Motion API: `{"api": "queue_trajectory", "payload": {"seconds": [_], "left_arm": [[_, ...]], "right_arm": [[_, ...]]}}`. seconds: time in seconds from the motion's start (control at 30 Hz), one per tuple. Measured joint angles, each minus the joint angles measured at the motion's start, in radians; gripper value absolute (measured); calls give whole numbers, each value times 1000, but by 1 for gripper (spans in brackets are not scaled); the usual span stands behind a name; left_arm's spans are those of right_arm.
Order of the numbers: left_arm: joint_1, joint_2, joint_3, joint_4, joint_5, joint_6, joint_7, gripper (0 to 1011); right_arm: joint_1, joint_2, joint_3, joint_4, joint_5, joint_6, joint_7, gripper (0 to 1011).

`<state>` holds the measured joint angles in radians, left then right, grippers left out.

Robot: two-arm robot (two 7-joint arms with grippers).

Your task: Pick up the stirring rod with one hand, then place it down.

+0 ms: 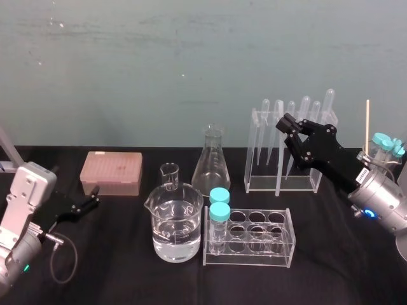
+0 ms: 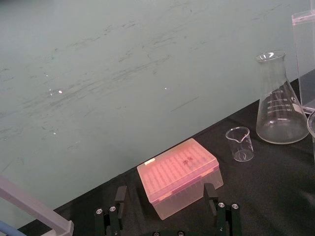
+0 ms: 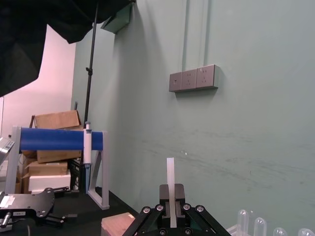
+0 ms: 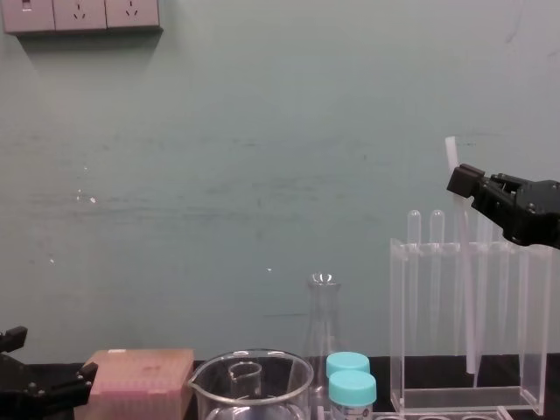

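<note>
Right hand [image 4: 462, 181] is raised at far right, by the clear rack [image 4: 398, 332] of pipettes [image 1: 305, 108]. Its two jaws are closed on the stirring rod [image 4: 464, 289], pinching it near the upper end. In the right wrist view a short stub of rod stands above the jaws. The grip is high on the rod, presumably so that the long lower part hangs free and the hand clears the rack top.

The rod's long axis is close to vertical, top leaning slightly left in the chest view, lower end pointing down at the bench [image 1: 127, 267]. The lower end sits above the rack's base, apparently off the bench (inside the rack or just in front of it, I cannot tell).

Left hand [image 1: 94, 198] is parked low at near left beside the pink box [image 1: 111, 173], jaws apart, holding nothing.

Judgement: the pick-up looks done, the placing down not yet. The rod will likely need tipping toward level before it is laid down, or it lands end-on and may roll.
</note>
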<state>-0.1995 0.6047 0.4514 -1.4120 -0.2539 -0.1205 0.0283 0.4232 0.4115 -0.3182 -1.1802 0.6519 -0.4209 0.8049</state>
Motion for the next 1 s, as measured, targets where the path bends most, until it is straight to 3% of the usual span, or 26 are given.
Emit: {"api": "queue_trajectory", "payload": {"seconds": [1.0], "left_arm": [[0, 0, 0, 0, 0, 0, 0, 1000]], "right_arm": [[0, 0, 0, -1, 1, -1, 1, 61]]}}
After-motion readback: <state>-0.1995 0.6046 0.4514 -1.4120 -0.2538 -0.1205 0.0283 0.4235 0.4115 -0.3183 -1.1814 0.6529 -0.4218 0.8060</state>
